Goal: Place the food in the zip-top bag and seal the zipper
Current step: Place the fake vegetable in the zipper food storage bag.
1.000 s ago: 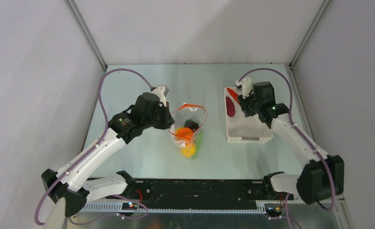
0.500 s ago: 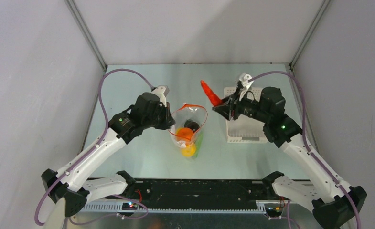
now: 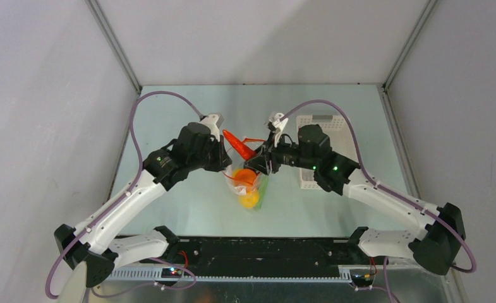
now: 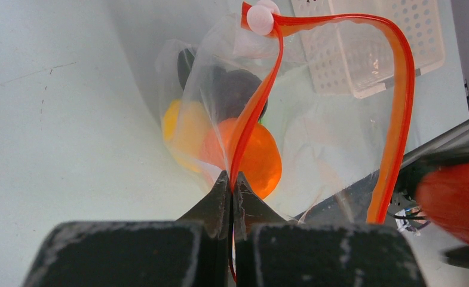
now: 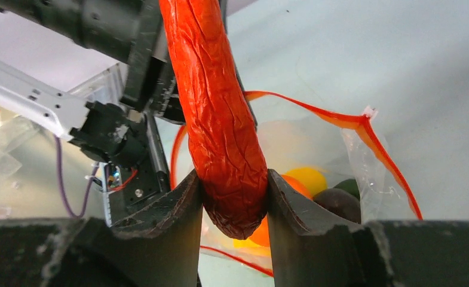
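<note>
The clear zip-top bag point(image 3: 251, 170) stands open mid-table, its orange-red zipper point(image 4: 399, 107) forming a loop at the mouth. Inside it show an orange point(image 4: 256, 158), a yellow lemon point(image 3: 249, 199), a dark piece point(image 4: 238, 89) and a green piece point(image 3: 265, 184). My left gripper point(image 4: 232, 182) is shut on the near side of the zipper strip and holds the mouth up. My right gripper point(image 5: 235, 197) is shut on the red chili point(image 5: 217, 101), which hangs right over the bag's mouth point(image 3: 240, 146), beside the left wrist.
The white slotted basket point(image 3: 324, 180) stands right of the bag, partly under my right arm. Grey walls with metal corner posts point(image 3: 115, 47) close in the table on three sides. A black rail point(image 3: 264, 252) runs along the near edge.
My right gripper lifted the red chili out of the white basket and carried it left to just above the bag's mouth. The left gripper and bag stayed still.
</note>
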Tool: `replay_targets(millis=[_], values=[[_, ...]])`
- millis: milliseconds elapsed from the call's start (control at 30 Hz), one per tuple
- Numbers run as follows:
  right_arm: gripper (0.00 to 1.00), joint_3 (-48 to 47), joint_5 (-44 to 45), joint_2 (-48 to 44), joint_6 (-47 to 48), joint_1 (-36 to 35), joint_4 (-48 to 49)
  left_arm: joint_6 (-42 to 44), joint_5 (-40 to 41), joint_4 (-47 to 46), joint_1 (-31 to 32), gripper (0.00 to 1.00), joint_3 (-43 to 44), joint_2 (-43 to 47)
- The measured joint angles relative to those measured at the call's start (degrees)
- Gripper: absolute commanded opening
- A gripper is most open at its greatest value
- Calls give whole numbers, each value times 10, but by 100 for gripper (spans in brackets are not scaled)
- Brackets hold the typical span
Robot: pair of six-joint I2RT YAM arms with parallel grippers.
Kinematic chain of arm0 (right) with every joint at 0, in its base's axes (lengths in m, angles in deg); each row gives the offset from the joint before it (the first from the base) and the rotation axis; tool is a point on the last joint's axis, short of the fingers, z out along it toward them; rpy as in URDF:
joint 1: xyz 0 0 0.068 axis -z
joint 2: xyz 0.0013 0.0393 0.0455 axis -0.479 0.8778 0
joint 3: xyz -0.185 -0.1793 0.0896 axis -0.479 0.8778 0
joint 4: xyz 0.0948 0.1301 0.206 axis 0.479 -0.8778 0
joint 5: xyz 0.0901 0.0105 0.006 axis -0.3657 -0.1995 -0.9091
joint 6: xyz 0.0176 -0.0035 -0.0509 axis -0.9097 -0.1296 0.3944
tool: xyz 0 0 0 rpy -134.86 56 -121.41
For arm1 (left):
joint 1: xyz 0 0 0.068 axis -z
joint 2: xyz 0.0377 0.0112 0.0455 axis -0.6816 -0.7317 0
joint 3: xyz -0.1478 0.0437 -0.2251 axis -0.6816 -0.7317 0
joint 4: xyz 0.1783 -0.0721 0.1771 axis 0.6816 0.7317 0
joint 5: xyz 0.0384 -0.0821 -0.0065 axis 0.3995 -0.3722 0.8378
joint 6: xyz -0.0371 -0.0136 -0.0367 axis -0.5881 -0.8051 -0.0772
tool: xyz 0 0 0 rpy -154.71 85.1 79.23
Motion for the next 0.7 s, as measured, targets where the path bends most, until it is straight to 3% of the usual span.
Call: replay_targets(millis=[367, 700], values=[[40, 0, 93, 39, 56, -21, -71, 0, -2, 0, 0, 0, 0, 4], [72, 0, 111, 43, 94, -24, -107, 0, -2, 0, 0, 0, 0, 4]])
